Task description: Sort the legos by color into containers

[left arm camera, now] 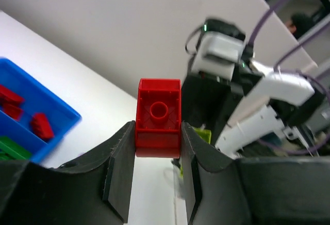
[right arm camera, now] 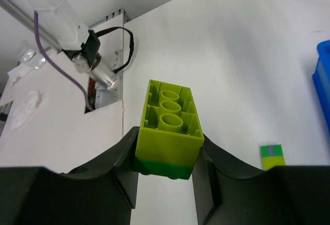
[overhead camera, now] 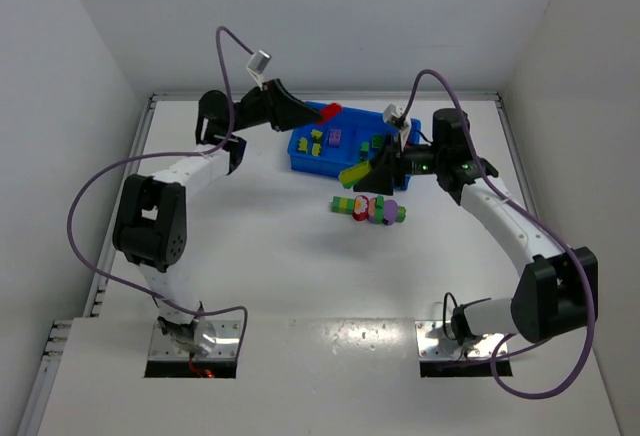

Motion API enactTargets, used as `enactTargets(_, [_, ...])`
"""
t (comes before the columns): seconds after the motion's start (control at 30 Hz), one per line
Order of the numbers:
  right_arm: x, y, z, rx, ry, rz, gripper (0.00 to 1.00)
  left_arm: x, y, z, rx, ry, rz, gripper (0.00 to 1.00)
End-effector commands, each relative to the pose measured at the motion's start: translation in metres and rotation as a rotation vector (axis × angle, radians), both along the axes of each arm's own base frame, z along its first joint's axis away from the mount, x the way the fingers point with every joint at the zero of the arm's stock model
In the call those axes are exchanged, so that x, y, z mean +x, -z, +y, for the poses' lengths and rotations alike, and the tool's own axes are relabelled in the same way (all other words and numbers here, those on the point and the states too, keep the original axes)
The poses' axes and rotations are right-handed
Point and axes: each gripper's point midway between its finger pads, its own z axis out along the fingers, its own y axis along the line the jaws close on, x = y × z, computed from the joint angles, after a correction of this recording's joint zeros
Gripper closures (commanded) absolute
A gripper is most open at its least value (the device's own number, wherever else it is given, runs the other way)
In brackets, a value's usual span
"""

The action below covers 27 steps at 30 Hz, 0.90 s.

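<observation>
My left gripper [overhead camera: 312, 113] is shut on a red lego [overhead camera: 329, 111] and holds it over the left end of the blue tray [overhead camera: 300, 159]. In the left wrist view the red lego [left arm camera: 158, 119] sits clamped between the fingers [left arm camera: 121, 168]. My right gripper [overhead camera: 377, 168] is shut on a lime lego with a green one snapped under it [overhead camera: 355, 172], just off the tray's front right. The right wrist view shows this pair [right arm camera: 169, 127] gripped by its sides. The tray holds red, yellow, purple and green legos in separate compartments.
A cluster of multicoloured legos [overhead camera: 368, 208] lies on the white table in front of the tray. One yellow-green piece [right arm camera: 271, 155] shows in the right wrist view. The tray's left compartment holds yellow legos [left arm camera: 41, 125]. White walls enclose the table.
</observation>
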Motion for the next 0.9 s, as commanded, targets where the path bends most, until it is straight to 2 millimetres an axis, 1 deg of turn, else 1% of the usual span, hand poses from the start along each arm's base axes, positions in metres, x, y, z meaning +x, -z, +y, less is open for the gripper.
enactTargets(0.0, [-0.012,-0.011,0.001,0.007,-0.069,-0.069,1.0,0.006,-0.049,0.008,-0.088,-0.077,-0.135,1.0])
enactTargets(0.03, [-0.013,-0.01,0.0,0.003,-0.061,-0.071,1.0,0.011,-0.049,0.011,-0.08,-0.092,-0.14,1.0])
enactTargets(0.07, [-0.013,-0.01,0.0,0.002,-0.062,-0.08,1.0,0.014,-0.044,0.011,-0.065,-0.099,-0.13,1.0])
enactTargets(0.1, [-0.013,-0.009,-0.001,-0.005,-0.052,-0.103,1.0,0.017,-0.041,0.011,-0.037,-0.122,-0.172,1.0])
enactTargets(0.13, [-0.012,-0.007,-0.002,-0.013,-0.046,-0.101,1.0,0.027,-0.027,0.011,0.018,-0.165,-0.083,1.0])
enactTargets(0.17, [-0.011,-0.003,-0.003,-0.026,-0.034,-0.097,1.0,0.035,-0.014,0.013,0.07,-0.208,-0.066,1.0])
enactTargets(0.2, [-0.009,-0.001,-0.004,-0.036,-0.024,-0.098,1.0,0.042,-0.005,0.007,0.152,-0.262,-0.186,1.0])
enactTargets(0.23, [0.0,0.002,-0.008,-0.061,0.028,-0.103,1.0,0.06,-0.014,0.008,0.208,-0.376,-0.227,1.0])
enactTargets(0.27, [0.002,0.005,-0.009,-0.072,0.042,-0.093,1.0,0.063,0.015,0.005,0.331,-0.398,-0.162,1.0])
enactTargets(0.3, [0.003,0.003,-0.011,-0.08,0.061,-0.105,1.0,0.067,0.018,0.002,0.392,-0.43,-0.255,1.0])
enactTargets(0.33, [0.014,0.005,-0.017,-0.111,0.129,-0.121,1.0,0.065,0.017,-0.01,0.428,-0.45,-0.269,1.0])
enactTargets(0.37, [0.019,0.007,-0.02,-0.127,0.157,-0.124,1.0,0.07,0.029,-0.017,0.462,-0.459,-0.266,1.0])
enactTargets(0.4, [0.023,0.005,-0.024,-0.14,0.209,-0.132,1.0,0.073,0.028,-0.028,0.48,-0.476,-0.286,1.0])
enactTargets(0.47, [0.028,0.006,-0.031,-0.158,0.261,-0.133,1.0,0.077,0.04,-0.042,0.493,-0.45,-0.271,1.0])
enactTargets(0.5, [0.031,0.008,-0.033,-0.166,0.292,-0.129,1.0,0.087,0.064,-0.05,0.507,-0.427,-0.209,1.0])
enactTargets(0.53, [0.032,0.008,-0.034,-0.169,0.305,-0.12,1.0,0.089,0.057,-0.063,0.479,-0.395,-0.211,1.0])
enactTargets(0.57, [0.03,0.007,-0.04,-0.173,0.326,-0.123,1.0,0.091,0.063,-0.074,0.47,-0.365,-0.191,1.0])
enactTargets(0.6, [0.028,0.011,-0.042,-0.182,0.334,-0.114,1.0,0.092,0.094,-0.091,0.477,-0.294,-0.11,1.0])
enactTargets(0.63, [0.027,0.008,-0.042,-0.178,0.336,-0.124,1.0,0.098,0.101,-0.095,0.476,-0.291,-0.087,1.0])
enactTargets(0.67, [0.022,0.008,-0.045,-0.186,0.347,-0.122,1.0,0.096,0.091,-0.109,0.441,-0.257,-0.129,1.0])
enactTargets(0.7, [0.022,0.013,-0.05,-0.199,0.376,-0.102,1.0,0.097,0.097,-0.116,0.441,-0.246,-0.115,1.0])
enactTargets(0.73, [0.021,0.011,-0.052,-0.202,0.385,-0.105,1.0,0.096,0.104,-0.123,0.445,-0.234,-0.111,1.0])
enactTargets(0.77, [0.018,0.014,-0.054,-0.21,0.393,-0.099,1.0,0.101,0.117,-0.133,0.449,-0.223,-0.107,1.0])
enactTargets(0.8, [0.017,0.014,-0.056,-0.221,0.409,-0.094,1.0,0.1,0.129,-0.141,0.465,-0.205,-0.089,1.0])
enactTargets(0.83, [0.013,0.013,-0.058,-0.224,0.418,-0.099,1.0,0.104,0.138,-0.144,0.468,-0.203,-0.07,1.0])
enactTargets(0.87, [0.013,0.012,-0.062,-0.223,0.427,-0.099,1.0,0.101,0.147,-0.15,0.472,-0.182,-0.063,1.0])
